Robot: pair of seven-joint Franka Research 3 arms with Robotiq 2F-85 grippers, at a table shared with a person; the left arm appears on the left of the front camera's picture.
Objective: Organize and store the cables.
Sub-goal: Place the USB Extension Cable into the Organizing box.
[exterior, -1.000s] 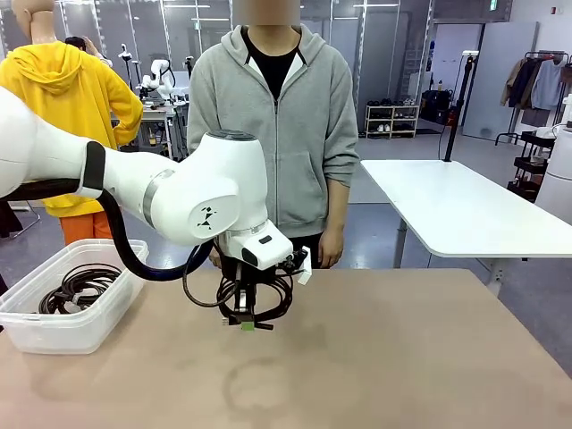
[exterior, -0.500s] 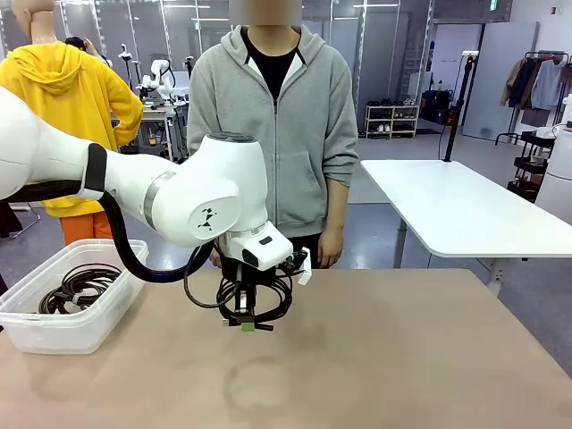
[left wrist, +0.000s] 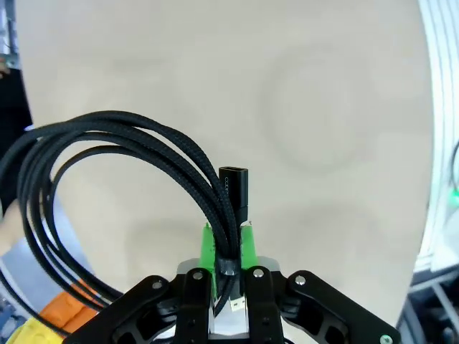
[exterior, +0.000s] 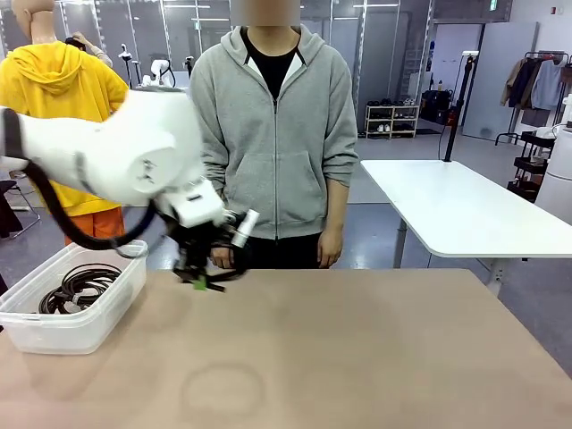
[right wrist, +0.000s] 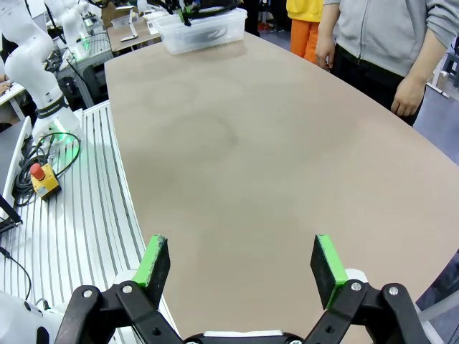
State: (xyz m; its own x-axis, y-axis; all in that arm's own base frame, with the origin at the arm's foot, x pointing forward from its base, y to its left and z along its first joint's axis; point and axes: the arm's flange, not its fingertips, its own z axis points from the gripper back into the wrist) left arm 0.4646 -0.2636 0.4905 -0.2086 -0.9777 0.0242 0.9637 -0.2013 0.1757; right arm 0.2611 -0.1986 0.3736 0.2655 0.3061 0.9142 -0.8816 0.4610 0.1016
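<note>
My left gripper (exterior: 202, 281) hangs above the table's far left part, just right of the clear plastic bin (exterior: 109, 308). It is shut on a coiled black cable (exterior: 231, 266). In the left wrist view the green pads (left wrist: 208, 244) pinch the braided strands of this cable (left wrist: 107, 132), and a plug end (left wrist: 234, 188) stands up above them. More coiled cables (exterior: 80, 284) lie inside the bin. My right gripper (right wrist: 240, 264) is open over the table's near edge, with nothing between its fingers.
A person in a grey hoodie (exterior: 273, 125) stands at the far side, with a hand (right wrist: 404, 97) hanging beside the table edge. The bin (right wrist: 201, 29) sits at the far end in the right wrist view. A red stop button (right wrist: 37, 172) lies off the table.
My left arm has swung left and lifted, carrying the coiled cable from the table's middle towards the bin. The right gripper has stayed open.
</note>
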